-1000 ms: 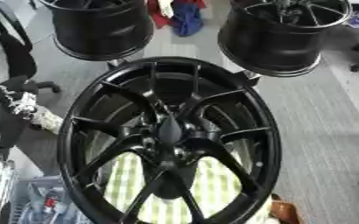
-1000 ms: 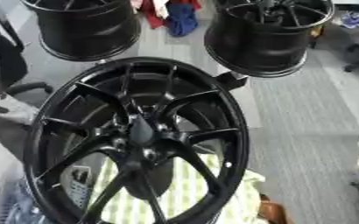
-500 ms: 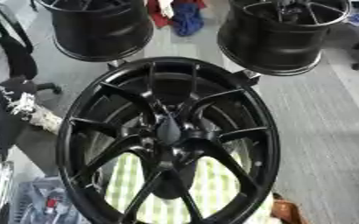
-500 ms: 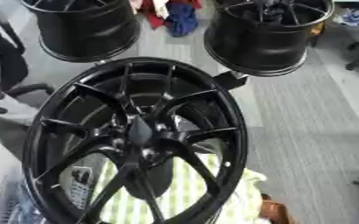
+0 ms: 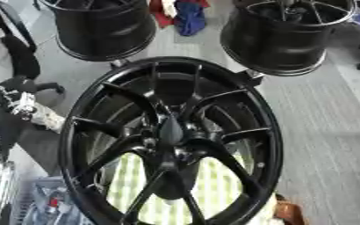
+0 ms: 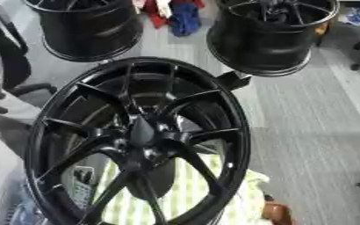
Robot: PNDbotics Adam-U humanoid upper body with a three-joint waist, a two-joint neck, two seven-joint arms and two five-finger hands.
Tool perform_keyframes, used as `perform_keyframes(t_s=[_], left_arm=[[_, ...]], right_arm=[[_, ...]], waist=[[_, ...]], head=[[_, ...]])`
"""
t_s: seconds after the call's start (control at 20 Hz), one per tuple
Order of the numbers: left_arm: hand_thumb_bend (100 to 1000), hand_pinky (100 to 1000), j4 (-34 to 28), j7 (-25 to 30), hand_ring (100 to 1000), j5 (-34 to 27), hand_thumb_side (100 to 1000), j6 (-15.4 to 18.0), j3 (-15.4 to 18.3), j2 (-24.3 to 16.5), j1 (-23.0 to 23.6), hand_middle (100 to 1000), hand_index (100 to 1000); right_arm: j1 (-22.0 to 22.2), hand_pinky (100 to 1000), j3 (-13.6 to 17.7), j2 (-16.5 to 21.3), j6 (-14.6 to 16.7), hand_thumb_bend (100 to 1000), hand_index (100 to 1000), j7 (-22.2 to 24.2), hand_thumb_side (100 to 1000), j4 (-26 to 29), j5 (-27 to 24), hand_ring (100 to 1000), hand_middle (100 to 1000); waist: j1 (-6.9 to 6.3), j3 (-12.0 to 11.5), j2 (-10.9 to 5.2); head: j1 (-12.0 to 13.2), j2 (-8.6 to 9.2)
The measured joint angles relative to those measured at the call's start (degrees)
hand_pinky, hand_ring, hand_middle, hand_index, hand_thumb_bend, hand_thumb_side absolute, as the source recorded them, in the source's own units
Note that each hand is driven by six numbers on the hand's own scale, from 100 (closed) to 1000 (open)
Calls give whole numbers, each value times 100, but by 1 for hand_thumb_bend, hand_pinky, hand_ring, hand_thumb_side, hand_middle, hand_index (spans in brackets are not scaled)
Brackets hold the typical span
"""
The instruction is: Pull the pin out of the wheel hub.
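A big black wheel point(image 5: 170, 140) is seen lying w/ its hub point(image 5: 170, 141) at centre; a dark pin point(image 5: 170, 127) sticks up from the hub. A checked cloth point(image 5: 214, 189) lies under the wheel. Two more rims point(image 5: 106, 26) stand beyond it. Only part of a robot hand is seen, at the left edge, so grip state can't be told

We saw a big black wheel hub point(image 5: 171, 140), shiny on its spokes. A dark cone-shaped pin point(image 5: 170, 130) stood at its middle, black like the rest. Under it lay a cloth point(image 5: 214, 184) with yellow-green and white checks. Behind stood two more black wheels point(image 5: 106, 26) point(image 5: 279, 33). The floor point(image 5: 321, 123) was grey with thin stripes. Red and blue cloth point(image 5: 181, 13) lay far back. A brown thing point(image 6: 275, 211) sat by the cloth's corner.
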State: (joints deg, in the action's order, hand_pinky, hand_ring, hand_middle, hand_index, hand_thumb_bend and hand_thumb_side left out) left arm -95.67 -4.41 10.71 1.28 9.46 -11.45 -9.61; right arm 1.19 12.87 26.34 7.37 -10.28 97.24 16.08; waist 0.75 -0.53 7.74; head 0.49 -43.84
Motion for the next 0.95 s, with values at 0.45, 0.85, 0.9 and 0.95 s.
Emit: perform_keyframes(t_s=[0.45, 0.85, 0.9, 0.95], left_arm=[[266, 545, 0, -26, 692, -16, 628, 24, -7, 55, -5, 691, 793], [260, 541, 3, -152, 691, -46, 621, 37, -10, 110, -7, 687, 785], [260, 541, 4, -175, 691, -54, 621, 37, -10, 128, -8, 687, 784], [260, 541, 5, -195, 692, -58, 622, 41, -11, 147, -8, 687, 784]], right_arm=[[-466, 837, -757, -529, 148, 100, 964, 490, 280, 323, -861, 773, 883], [-665, 832, -1148, -949, 162, 100, 961, 881, 273, 241, -1373, 763, 876], [-676, 831, -1170, -998, 161, 100, 961, 902, 271, 216, -1435, 762, 875], [-677, 831, -1188, -1032, 161, 100, 960, 917, 271, 196, -1494, 761, 874]], waist=[[-13, -66, 9], [-14, -88, 26], [-14, -87, 26], [-14, -87, 28]], head=[[-76, 0], [-71, 0], [-71, 0], [-71, 0]])
